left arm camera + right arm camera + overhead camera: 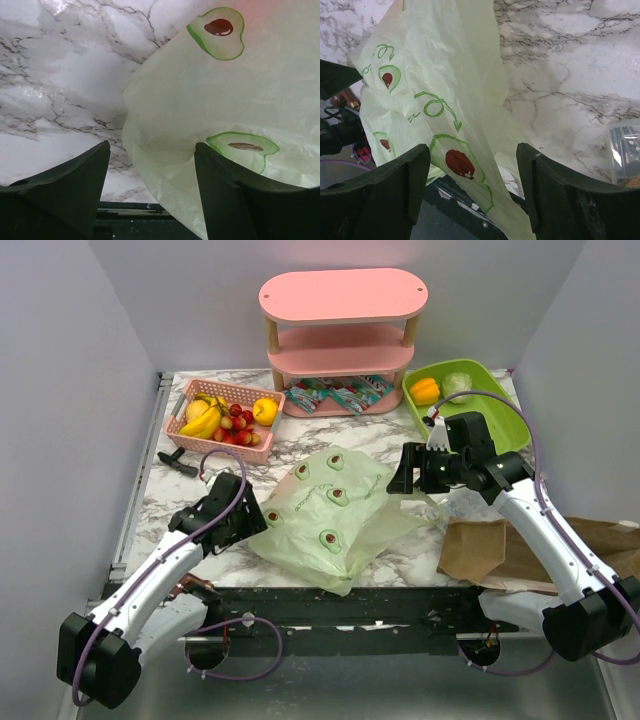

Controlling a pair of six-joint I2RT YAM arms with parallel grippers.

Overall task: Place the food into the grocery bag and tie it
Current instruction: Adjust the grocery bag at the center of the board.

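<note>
Lying crumpled and mostly flat, the thin translucent pale-green plastic grocery bag (335, 510), printed with halved avocados, sits at the centre of the top view on the white marbled tabletop (310, 435). Our left gripper (256, 522) is at the bag's lower left edge; in its wrist view the 2 dark fingers (75, 187) stand wide apart, the bag's rim runs down between them, and they grasp nothing. Our right gripper (402, 478) is at the bag's upper right edge, just as widely spread, with a fold of the bag showing between its fingers in the wrist view; we cannot tell whether it touches the plastic, and nothing is pinched.

All the food is apart from the bag. In the upper left, a pink slatted plastic basket (215, 450) carries the yellow bananas (203, 420), the small red fruits (238, 425) and a round yellow fruit (265, 410). At the upper middle, the teal-and-red snack packets (340, 395) lie on the lowest tier of a pink oval tiered shelf (343, 295). At the upper right, a lime-green plastic tray (505, 410) contains the orange bell pepper (425, 390) and the pale green leafy head (458, 383). A stiff brown paper bag (475, 550) lies flat at the lower right, partly beneath our right arm, and a small black T-shaped object (180, 460) rests below the basket.
</note>
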